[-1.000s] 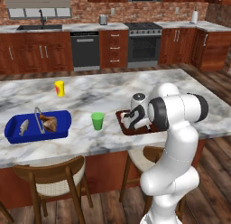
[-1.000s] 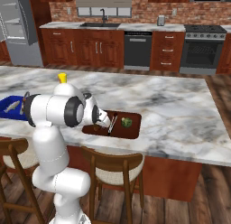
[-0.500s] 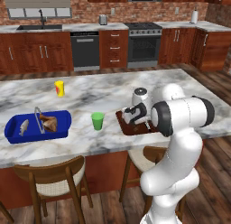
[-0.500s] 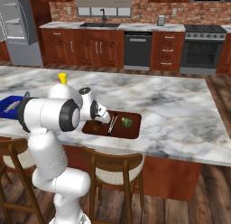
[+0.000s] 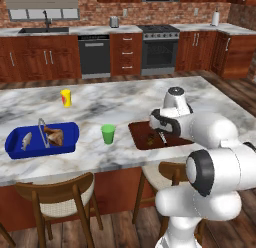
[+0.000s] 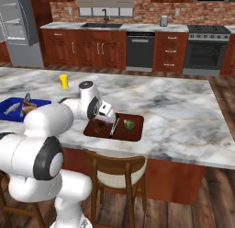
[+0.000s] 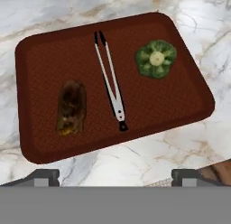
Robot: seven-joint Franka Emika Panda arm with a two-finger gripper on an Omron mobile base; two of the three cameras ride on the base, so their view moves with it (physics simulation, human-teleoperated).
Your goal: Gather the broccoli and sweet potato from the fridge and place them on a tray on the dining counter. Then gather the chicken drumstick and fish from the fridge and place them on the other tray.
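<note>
The broccoli [image 7: 156, 58] lay in one end of the brown tray [image 7: 36, 51], its cut stem facing up, and the sweet potato [image 7: 71, 106] lay in the other end, a dark, browned lump. Between them, touching neither, a pair of metal tongs [image 7: 109, 81] stretched across the tray floor with its two arms nearly together. From the right base camera the same tray [image 6: 137, 133] sat on the marble counter [image 6: 174, 112] near its front edge, with the broccoli [image 6: 128, 124] on the side away from the arm and the sweet potato [image 6: 98, 127] close under the robot's wrist.

The gripper [image 7: 115, 175] hung above the near edge of the tray with its jaws spread wide and nothing between them; the two dark fingertips [image 7: 45, 175] stood far apart.

Further along the counter a green cup [image 5: 107, 133] stood beside the brown tray [image 5: 137, 137]. Beyond the cup was a blue tray [image 5: 70, 137] holding the fish [image 5: 26, 139] and the chicken drumstick [image 5: 54, 136], with a second pair of tongs [image 5: 43, 132] standing up between them. A yellow bottle [image 5: 66, 97] stood well apart, toward the far side of the counter. A wooden stool [image 6: 121, 169] with a pale seat was tucked under the counter below the brown tray.
</note>
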